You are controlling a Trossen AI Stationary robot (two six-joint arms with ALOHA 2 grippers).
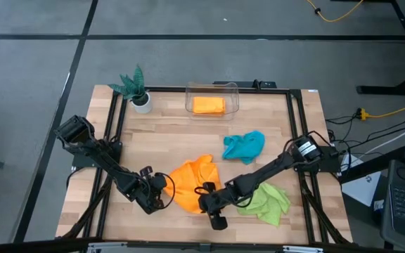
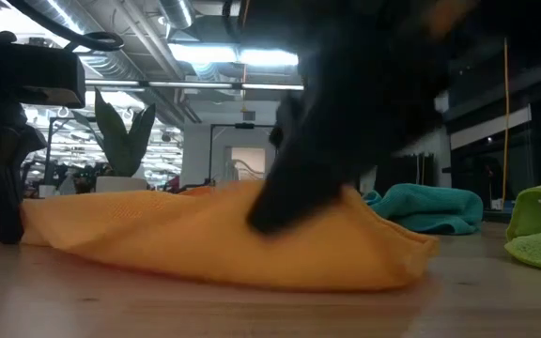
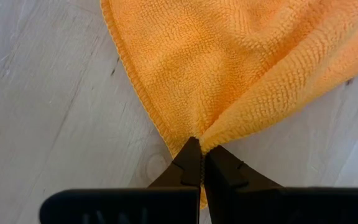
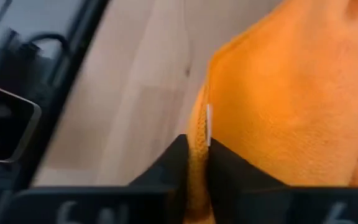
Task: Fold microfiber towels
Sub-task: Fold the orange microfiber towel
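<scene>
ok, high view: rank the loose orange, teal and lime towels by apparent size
1. Loose orange towel, partly hidden by both end effectors.
2. Lime towel, crumpled.
3. Teal towel, bunched.
Lime and teal look close; that order is unsure.

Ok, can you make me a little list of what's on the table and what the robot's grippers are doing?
left gripper: shut on orange towel, pinching a corner
right gripper: closing on the same towel's edge
teal towel: crumpled, mid-table, untouched
green towel: crumpled beside the right arm
box: clear, at the far edge, holds a folded orange cloth
plant: white pot, far left corner
</scene>
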